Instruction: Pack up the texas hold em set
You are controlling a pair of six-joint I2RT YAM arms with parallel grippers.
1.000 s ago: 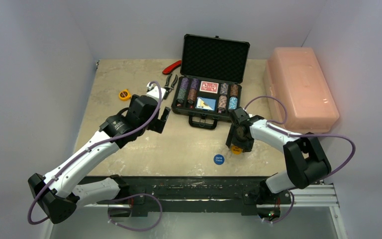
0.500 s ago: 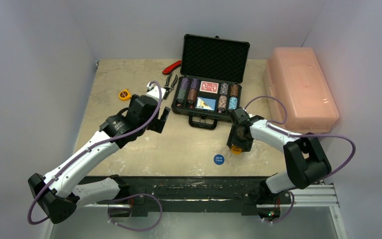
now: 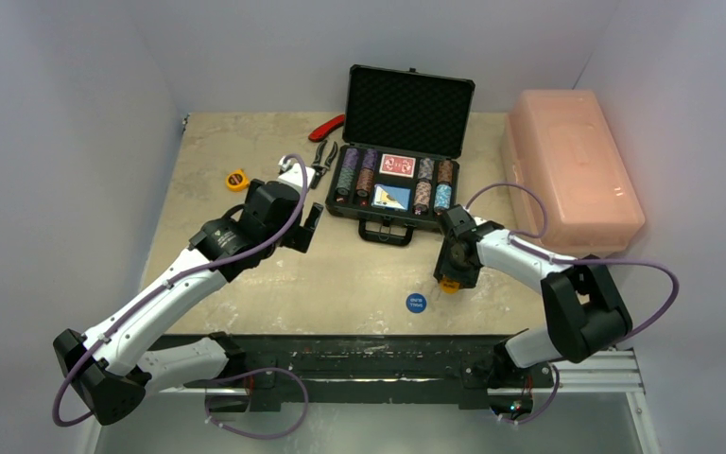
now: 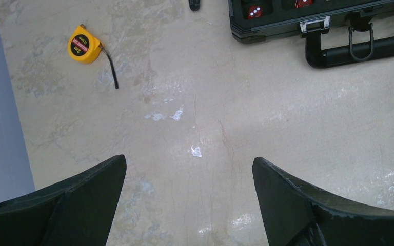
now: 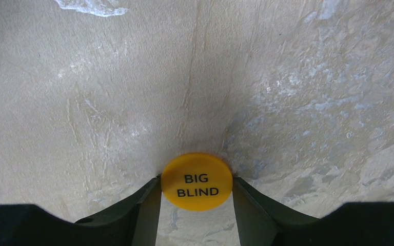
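Observation:
The black briefcase (image 3: 408, 111) stands open at the table's far middle, holding striped chip stacks (image 3: 347, 172), a red deck (image 3: 397, 165) and a blue deck (image 3: 391, 196). Its handle (image 4: 361, 48) and red dice (image 4: 254, 11) show in the left wrist view. An orange disc (image 5: 197, 181) marked BIG BLIND lies flat on the table. My right gripper (image 5: 196, 179) points down over it, both fingertips touching its edges. A blue disc (image 3: 416, 303) lies just left of it near the front edge. My left gripper (image 4: 189, 164) hovers open and empty left of the case.
A pink plastic box (image 3: 572, 165) fills the right side of the table. A red-handled tool and dark-handled shears lie left of the case lid. A yellow tape measure (image 4: 84, 44) sits on the table's left part.
My right gripper's jaws have narrowed onto the orange disc. The left arm has not moved.

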